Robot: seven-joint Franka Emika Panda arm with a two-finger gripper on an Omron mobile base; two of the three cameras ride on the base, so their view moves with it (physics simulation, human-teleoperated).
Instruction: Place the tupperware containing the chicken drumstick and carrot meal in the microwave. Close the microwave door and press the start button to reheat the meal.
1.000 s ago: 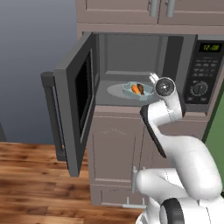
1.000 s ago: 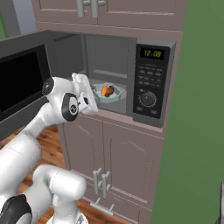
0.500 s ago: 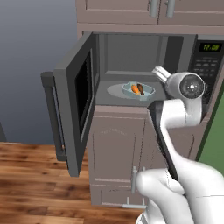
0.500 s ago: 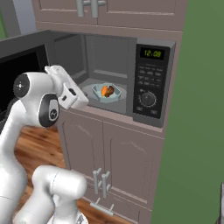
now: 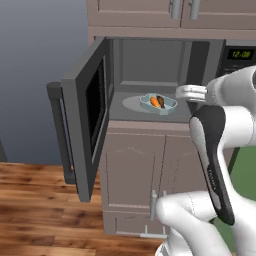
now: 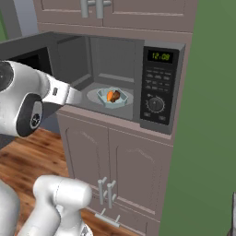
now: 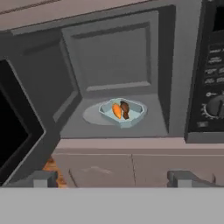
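The tupperware [image 7: 122,113] sits mid-frame on the turntable plate [image 7: 94,114] inside the microwave [image 7: 109,52], holding the carrot [image 7: 117,111] and chicken drumstick [image 7: 125,109] side by side. The microwave door [image 5: 90,110] stands open at left. The gripper [image 7: 113,178] at the bottom edge hangs outside the cavity, jaws spread wide, holding nothing.

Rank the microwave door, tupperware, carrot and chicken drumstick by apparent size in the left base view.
1. microwave door, by far the largest, though nearness to the camera enlarges it.
2. tupperware.
3. carrot and chicken drumstick: they look alike, so no ranking between them.
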